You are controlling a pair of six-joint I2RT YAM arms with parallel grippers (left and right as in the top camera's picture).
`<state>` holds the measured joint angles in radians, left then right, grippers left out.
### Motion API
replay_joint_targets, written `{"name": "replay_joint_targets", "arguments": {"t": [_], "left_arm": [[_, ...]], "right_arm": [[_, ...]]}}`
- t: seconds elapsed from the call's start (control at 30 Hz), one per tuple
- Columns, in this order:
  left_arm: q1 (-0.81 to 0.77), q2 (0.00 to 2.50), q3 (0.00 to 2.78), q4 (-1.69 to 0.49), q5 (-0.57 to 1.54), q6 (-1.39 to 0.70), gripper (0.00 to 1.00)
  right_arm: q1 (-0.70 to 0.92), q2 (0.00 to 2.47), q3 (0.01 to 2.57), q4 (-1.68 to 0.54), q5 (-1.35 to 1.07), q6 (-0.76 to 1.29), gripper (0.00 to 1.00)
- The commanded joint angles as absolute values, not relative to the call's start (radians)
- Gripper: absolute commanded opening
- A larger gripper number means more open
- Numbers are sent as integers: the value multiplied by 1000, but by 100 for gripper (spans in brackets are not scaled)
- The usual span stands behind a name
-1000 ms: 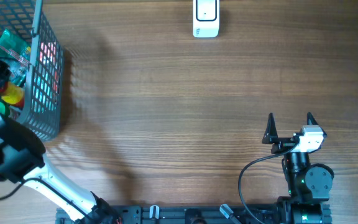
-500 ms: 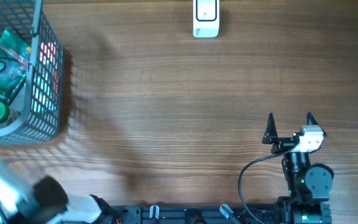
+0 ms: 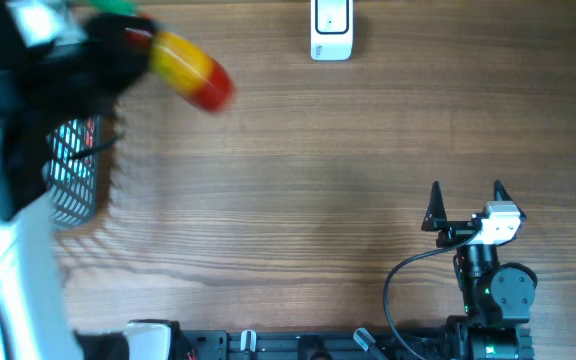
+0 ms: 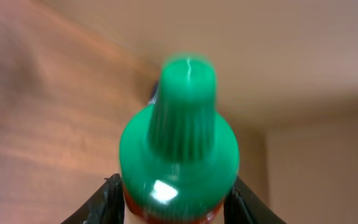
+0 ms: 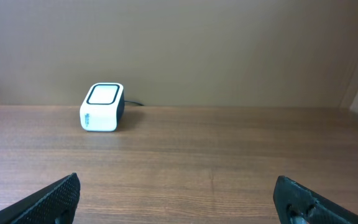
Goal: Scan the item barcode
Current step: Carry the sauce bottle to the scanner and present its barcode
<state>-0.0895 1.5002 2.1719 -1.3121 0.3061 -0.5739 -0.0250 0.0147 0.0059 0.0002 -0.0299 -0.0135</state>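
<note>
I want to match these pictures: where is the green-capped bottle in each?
Overhead: bottle top left, blurred.
Left wrist: centre, its green cap facing the camera.
Right wrist: not in it.
Shared landmark: white scanner, top centre overhead, left of middle in right wrist.

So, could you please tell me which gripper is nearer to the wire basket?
Left. The left gripper, holding the green-capped bottle, is raised just past the basket at the table's left end; the right gripper sits open at the front right, far across.

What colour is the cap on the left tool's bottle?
Green. The ribbed cap on the red-and-yellow plastic bottle shows best in the left wrist view.
</note>
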Motion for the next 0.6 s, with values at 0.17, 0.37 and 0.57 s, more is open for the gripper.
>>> {"name": "replay_joint_targets", "arguments": {"t": [0.17,0.37,0.57], "left_arm": [[-482,1810,2152,-1448,-89,-554,34],[-569,1969,2152,-1400,-168,-591,27],[-598,2029,2152,-1356,-166,-619,27]], "right_arm": [[-19,10,6,2,-47,-26,100],[-19,10,6,2,-47,-26,100],[-19,10,6,2,-46,-26,100]]}}
